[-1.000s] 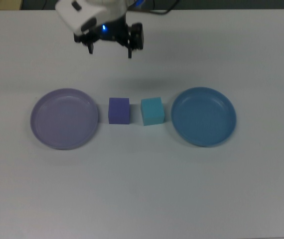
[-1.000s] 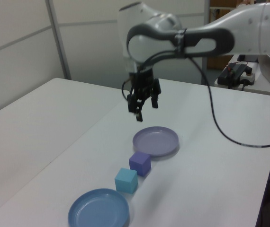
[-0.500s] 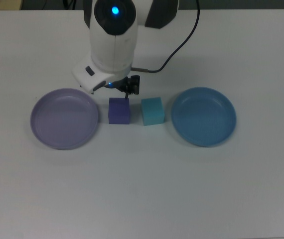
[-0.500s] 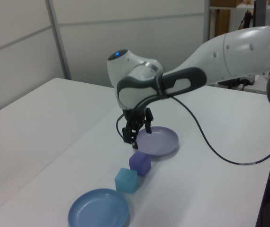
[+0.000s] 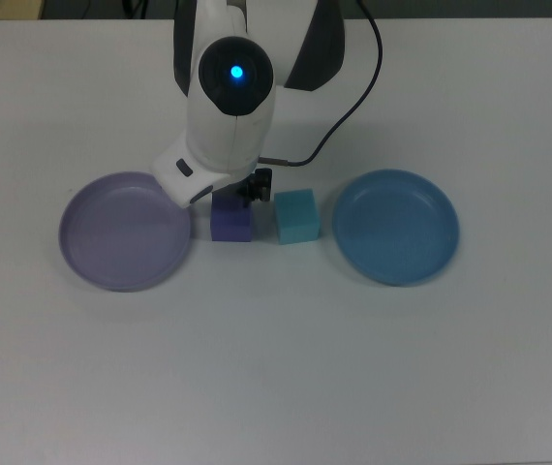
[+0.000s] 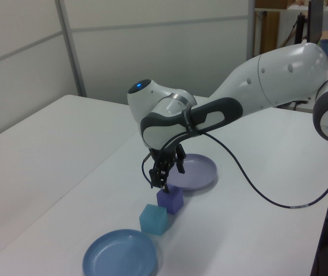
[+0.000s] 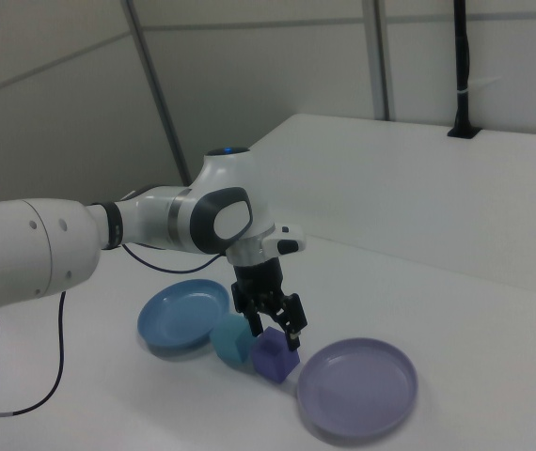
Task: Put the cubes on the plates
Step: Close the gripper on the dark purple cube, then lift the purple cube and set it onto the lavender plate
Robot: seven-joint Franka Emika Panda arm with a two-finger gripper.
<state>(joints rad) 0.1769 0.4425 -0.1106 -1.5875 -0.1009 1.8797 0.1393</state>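
The purple cube [image 5: 230, 225] and the turquoise cube [image 5: 296, 215] sit side by side on the white table, between the lavender plate [image 5: 124, 231] and the blue plate [image 5: 395, 226]. Both plates are empty. My gripper [image 6: 165, 179] hangs open just above the purple cube [image 6: 170, 199], its fingers spread to either side of the cube's top. In the right view the gripper [image 7: 273, 333] is low over the purple cube [image 7: 275, 356], next to the turquoise cube [image 7: 231, 339]. The arm's white wrist covers most of the gripper and the cube's far edge in the top view.
A black cable [image 5: 349, 92] trails from the arm across the table's far side. The white arm [image 6: 267, 75] reaches in from the left view's right, above the lavender plate [image 6: 194, 172]. The blue plate [image 6: 119, 255] lies near the left view's bottom edge.
The gripper has come from high over the table's far side and dropped to just above the purple cube, still open. Cubes and plates have not moved.
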